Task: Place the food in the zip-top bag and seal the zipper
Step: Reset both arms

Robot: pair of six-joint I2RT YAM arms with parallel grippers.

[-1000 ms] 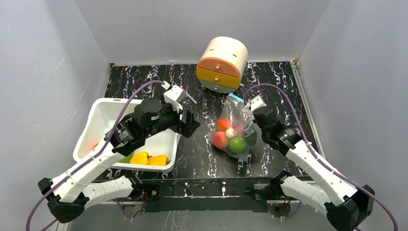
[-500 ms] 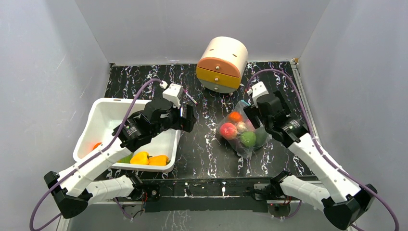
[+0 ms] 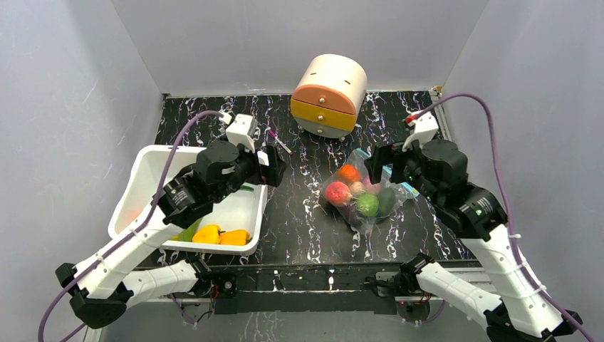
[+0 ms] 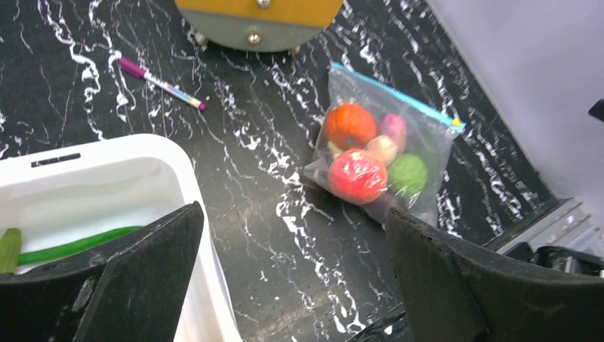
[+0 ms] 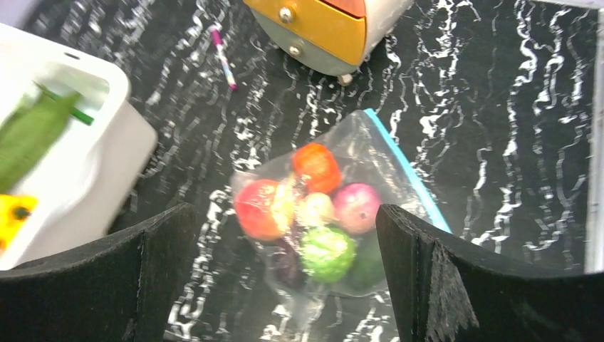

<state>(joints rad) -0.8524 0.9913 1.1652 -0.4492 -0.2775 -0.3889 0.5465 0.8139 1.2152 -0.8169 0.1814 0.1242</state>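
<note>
The zip-top bag (image 3: pixel 358 222) lies flat on the black table, right of centre. Inside it are an orange fruit (image 3: pixel 348 173), a red one (image 3: pixel 337 192), a green piece (image 3: pixel 367 205) and a pink one (image 5: pixel 356 206). Its blue-green zipper (image 4: pixel 395 92) runs along the far right edge, with a small yellow piece (image 4: pixel 454 122) at one end. My right gripper (image 3: pixel 381 165) hovers open above the bag, touching nothing. My left gripper (image 3: pixel 274 162) hangs open over the tub's right rim, empty. Yellow peppers (image 3: pixel 221 234) and a long green leaf (image 4: pixel 71 246) lie in the tub.
The white tub (image 3: pixel 153 151) stands at the left. A round cream and orange drawer unit (image 3: pixel 329 94) sits at the back centre. A pink marker (image 3: pixel 279 140) lies on the table between the tub and the drawers. Grey walls close in both sides.
My right gripper opened, let go of the bag and lifted up. The bag dropped and settled flat. My left arm moved a little toward the back of the table.
</note>
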